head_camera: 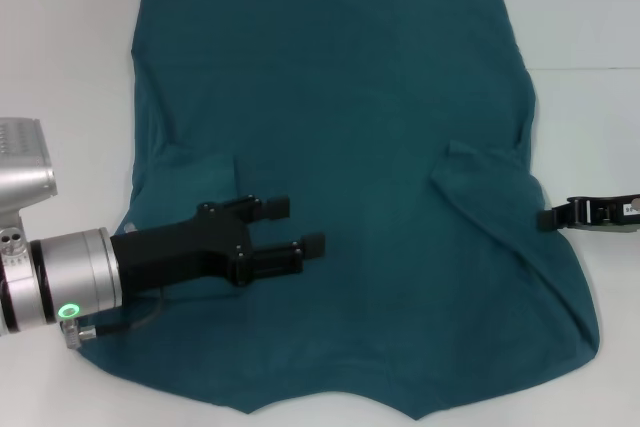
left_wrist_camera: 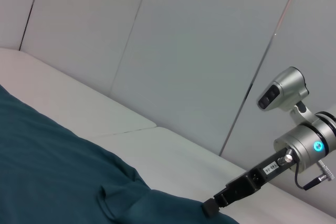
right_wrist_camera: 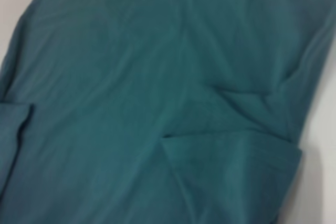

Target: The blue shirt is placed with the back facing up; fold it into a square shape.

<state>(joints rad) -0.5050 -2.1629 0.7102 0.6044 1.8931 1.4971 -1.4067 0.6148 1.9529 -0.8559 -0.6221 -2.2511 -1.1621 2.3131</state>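
Sleeves folded in; body folds not yet begun.
Shirt [head_camera: 350, 177] lies flat on the white table [head_camera: 70, 27], plain side up, filling most of the frame; both sleeves lie turned inward, one at left centre, one at right centre; left gripper [head_camera: 283, 229] hovers over the lower left of the cloth, jaws apart, holding nothing; right gripper [head_camera: 548, 218] sits at the shirt's right edge, touching or just beside it, fingers cannot tell; next, I judge, the right gripper must draw the right sleeve further inward while the left stays still.

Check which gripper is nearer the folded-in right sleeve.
Right. The right gripper touches the blue shirt beside the right sleeve; the left gripper hovers open across the shirt.
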